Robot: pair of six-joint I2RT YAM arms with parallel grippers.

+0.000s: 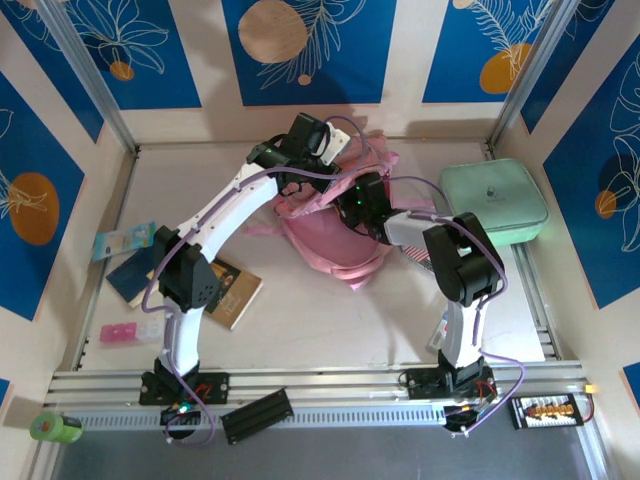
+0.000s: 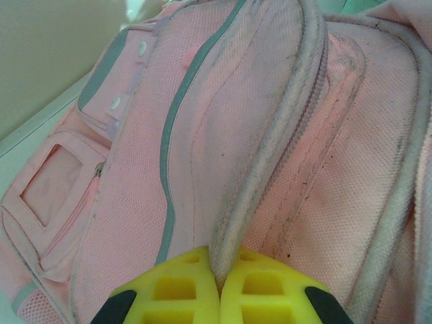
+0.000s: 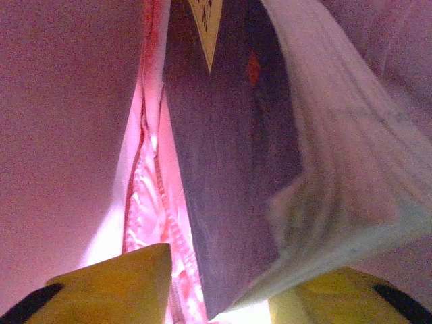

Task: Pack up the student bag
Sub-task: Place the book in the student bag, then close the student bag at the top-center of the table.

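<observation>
Two tools are on the student bag (image 1: 325, 250), which lies on the surface (image 1: 330, 330) just past its middle, toward the far edge. The left tool (image 2: 219, 273) has its yellow fingers (image 2: 175, 290) pressed together, pinching a raised zip edge on the bag's pink front, and the fabric ridges up from the bite. Grey trim and a couple of white studs run along the pocket beside it.

The right tool (image 3: 223, 277) is down inside the bag, with pink lining all round. Its jaws stand spread, and a dark-covered book (image 3: 229, 169) stands on end between them. The book's white pages fan toward one finger, and a strip of lining shows between the cover and the other.

From above, a mint-green case (image 1: 493, 200) sits by the right edge toward the far corner, near the bag. By the left edge lie a dark blue book (image 1: 128, 278), a tan book (image 1: 238, 292) partly under the left arm, a pale blue packet (image 1: 125, 240), and a pink item (image 1: 130, 332) closer to the near-left corner.
</observation>
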